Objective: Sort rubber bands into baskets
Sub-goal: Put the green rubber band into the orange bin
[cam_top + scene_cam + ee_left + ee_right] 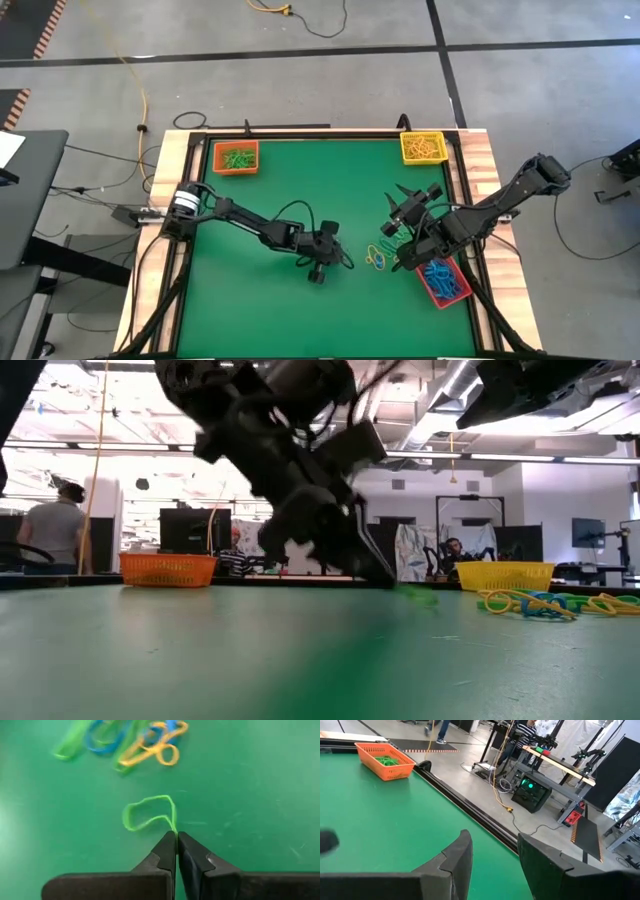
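Observation:
A single green rubber band has my left gripper shut on it near the table's middle. Just beyond it lies a loose pile of green, blue and yellow rubber bands, also seen in the high view. My right gripper hangs open above the table, farther back than the pile, with nothing between its fingers. The orange basket holds green bands, the yellow basket yellow ones, and the red basket blue ones. My left gripper pinches the green band's near end between its two fingertips. The fingers slant down, coming from the table's left. The rest of the loop reaches out ahead of the tips, slack, low over the green mat; whether it still touches the mat I cannot tell.
The orange basket stands at the far left corner, the yellow at the far right, the red at the near right beside my right arm. The green mat is bordered by a black frame. People show in the room beyond the table.

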